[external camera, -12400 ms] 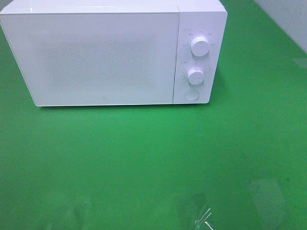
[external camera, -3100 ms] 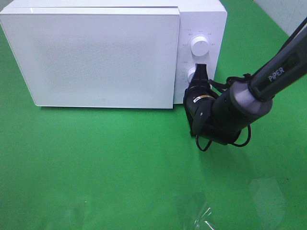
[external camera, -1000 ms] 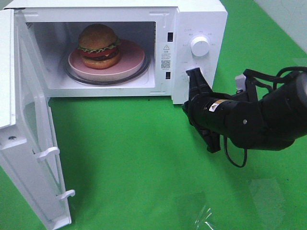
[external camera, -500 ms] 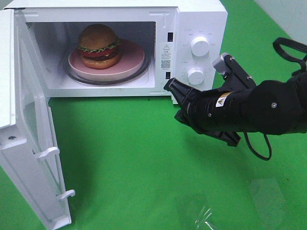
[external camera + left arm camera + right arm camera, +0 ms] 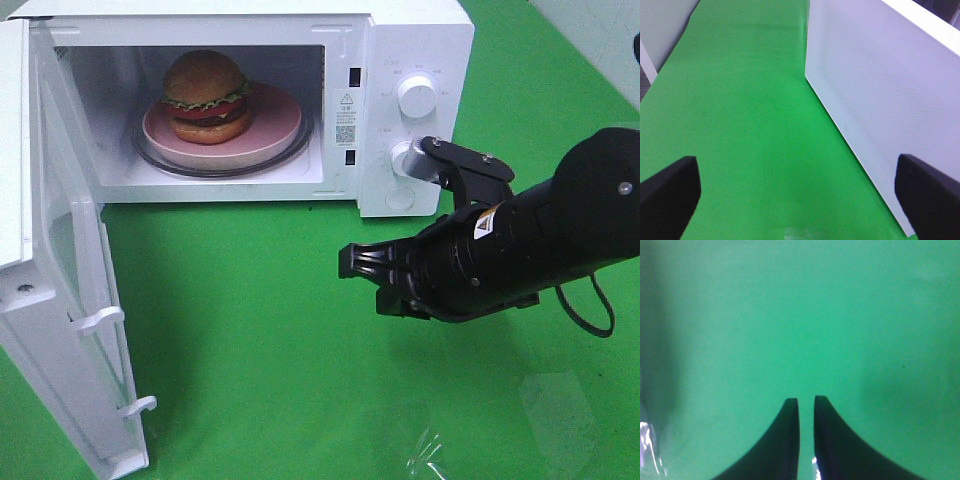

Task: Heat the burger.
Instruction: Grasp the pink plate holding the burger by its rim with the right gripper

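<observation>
High view: I see the burger [image 5: 205, 95] with its golden domed bun, green lettuce frill, red tomato and dark patty. It sits on the pink plate [image 5: 278, 125] inside the open microwave [image 5: 415, 40], upper left of frame. The right gripper [image 5: 347, 262] hovers centre-right.

Left wrist: the left gripper [image 5: 797, 185] is spread wide and empty beside the door [image 5: 880, 90].

Right wrist: the fingers [image 5: 790, 440] are barely parted, gripping nothing.

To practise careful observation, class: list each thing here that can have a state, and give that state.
Microwave door: wide open.
Burger: inside the microwave, on the pink plate.
Left end effector: open wide, empty.
Right end effector: narrow gap between jaws, holding nothing.
</observation>
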You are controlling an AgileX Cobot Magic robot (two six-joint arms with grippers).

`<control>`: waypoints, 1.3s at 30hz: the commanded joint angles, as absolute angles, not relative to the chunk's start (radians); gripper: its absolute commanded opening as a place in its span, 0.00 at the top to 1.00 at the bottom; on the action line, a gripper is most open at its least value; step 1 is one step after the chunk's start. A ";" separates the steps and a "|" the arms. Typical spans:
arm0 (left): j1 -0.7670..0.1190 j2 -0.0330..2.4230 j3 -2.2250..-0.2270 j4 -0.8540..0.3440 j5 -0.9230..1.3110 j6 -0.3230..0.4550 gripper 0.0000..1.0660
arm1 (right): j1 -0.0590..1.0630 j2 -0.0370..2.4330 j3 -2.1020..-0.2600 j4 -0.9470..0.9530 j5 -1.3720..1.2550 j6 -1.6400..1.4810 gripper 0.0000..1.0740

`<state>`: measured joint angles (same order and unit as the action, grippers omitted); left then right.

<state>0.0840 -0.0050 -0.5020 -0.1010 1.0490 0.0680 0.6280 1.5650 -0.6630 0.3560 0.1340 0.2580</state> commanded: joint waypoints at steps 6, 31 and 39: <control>0.086 -0.025 -0.499 -0.103 1.042 0.066 0.08 | 0.632 1.504 -0.666 0.279 0.259 0.039 0.43; 0.086 -0.025 -0.499 -0.103 1.042 0.066 0.08 | 0.632 1.501 -0.878 -0.008 0.681 -0.340 0.25; 0.086 -0.025 -0.499 -0.103 1.042 0.066 0.08 | 0.632 1.501 -0.925 -0.120 0.535 -0.672 0.27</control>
